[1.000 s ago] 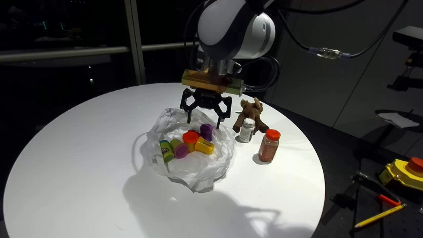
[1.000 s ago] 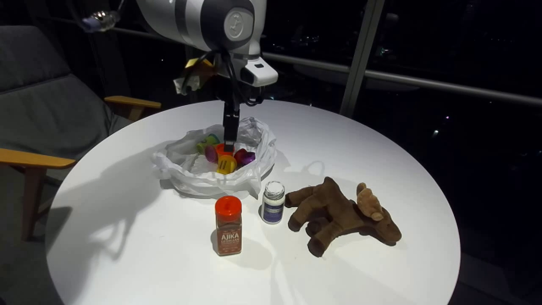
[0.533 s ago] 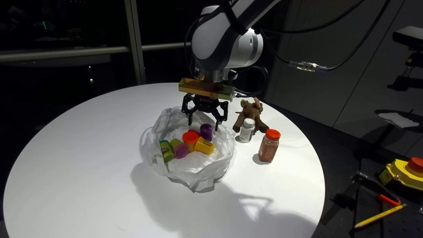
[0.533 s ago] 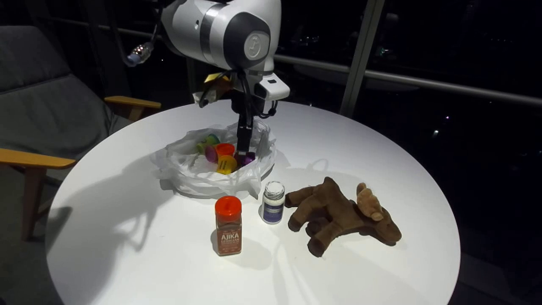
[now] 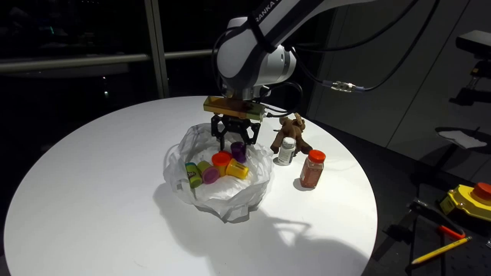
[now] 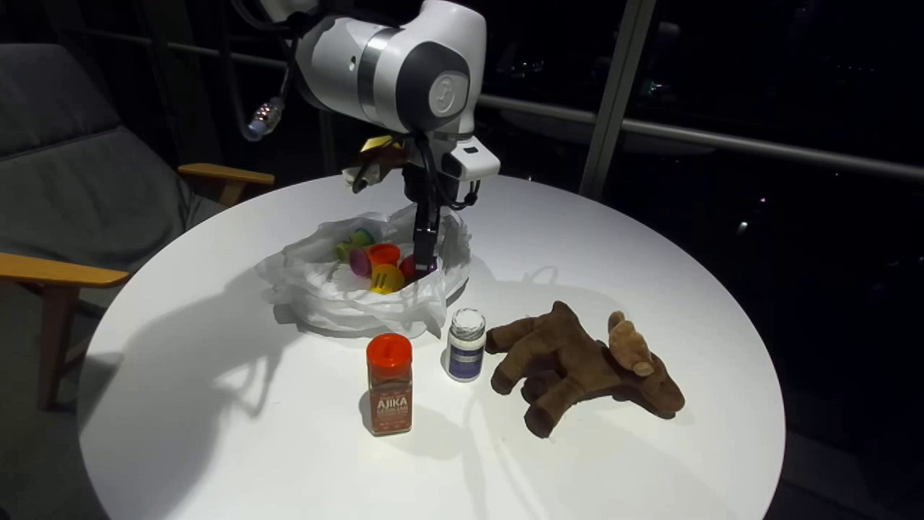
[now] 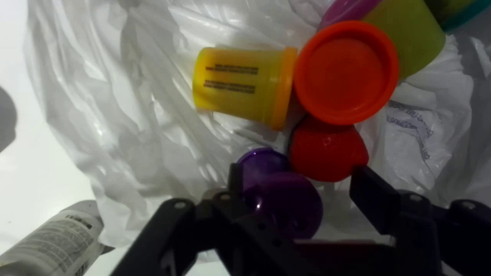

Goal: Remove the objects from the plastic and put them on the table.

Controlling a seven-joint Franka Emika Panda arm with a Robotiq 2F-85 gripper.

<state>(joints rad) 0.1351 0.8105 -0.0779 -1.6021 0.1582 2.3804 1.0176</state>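
Straddling the purple tub, at one o'clock in the bag in an exterior view, the gripper is gaping; the probably light, stiff tub is wanting a mid-body pinch.

1. In the wrist view the hand is dark, blurred and cut off at six o'clock; it hides the nine o'clock side of the purple tub, where contact cannot be told.
2. There too the white bottle is cut off at eight o'clock, its label too blurred to read.
3. At two o'clock the top edge crops the purple-lidded green tub and the teal-rimmed tub.
4. Print on the plastic bag, at three o'clock, is illegible.
5. In an exterior view the orange-lidded tub, at seven o'clock of the red piece, hides most of it.
6. In both exterior views the worktop is cut off at six o'clock.
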